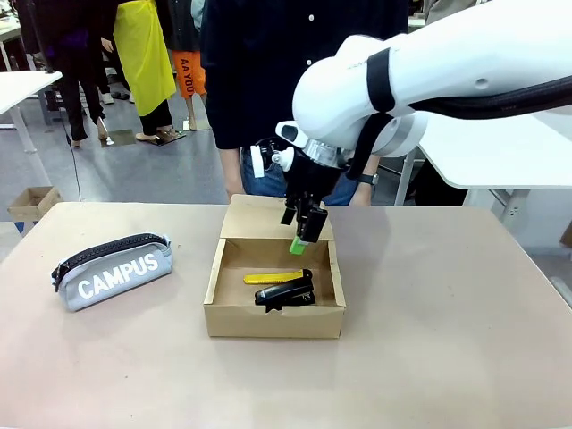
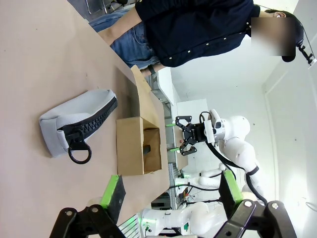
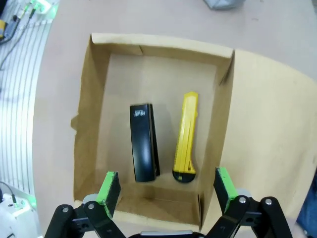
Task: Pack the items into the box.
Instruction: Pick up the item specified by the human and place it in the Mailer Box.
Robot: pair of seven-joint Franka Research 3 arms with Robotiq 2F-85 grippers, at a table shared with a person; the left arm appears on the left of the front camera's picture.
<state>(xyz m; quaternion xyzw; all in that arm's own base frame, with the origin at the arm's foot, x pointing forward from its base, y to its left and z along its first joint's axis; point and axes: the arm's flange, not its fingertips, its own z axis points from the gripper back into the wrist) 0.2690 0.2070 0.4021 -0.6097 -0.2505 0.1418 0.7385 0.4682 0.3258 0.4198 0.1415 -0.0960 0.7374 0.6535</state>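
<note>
**boxfan:** so where's everything sitting right now? packed or not?

**me:** Pretty much, I reckon. The small black stapler (image 3: 143,144) and the slim yellow utility knife with the black end (image 3: 186,136) both lie flat on the floor of the shallow brown cardboard box (image 1: 273,320). They're side by side, just apart, pointing the same way. My right claw (image 1: 301,239) hangs over the box with its green pads spread wide and nothing between them. My left claw (image 2: 171,193) is well off to the side, also spread and empty. The grey zip pouch marked CAMPUS (image 1: 116,268) sits on the table beside the box, and it's probably still to be packed.

**boxfan:** any tips for the next bit?

**me:** My guess is what's left is getting clear, packing the pouch and dealing with the lid flap (image 1: 255,219), which lies folded back on the far side. I'd lift straight up so a pad doesn't clip a wall and drag the box. If I fold the flap, I'd push from its far edge, slowly, because a light box like this probably skids.
</note>
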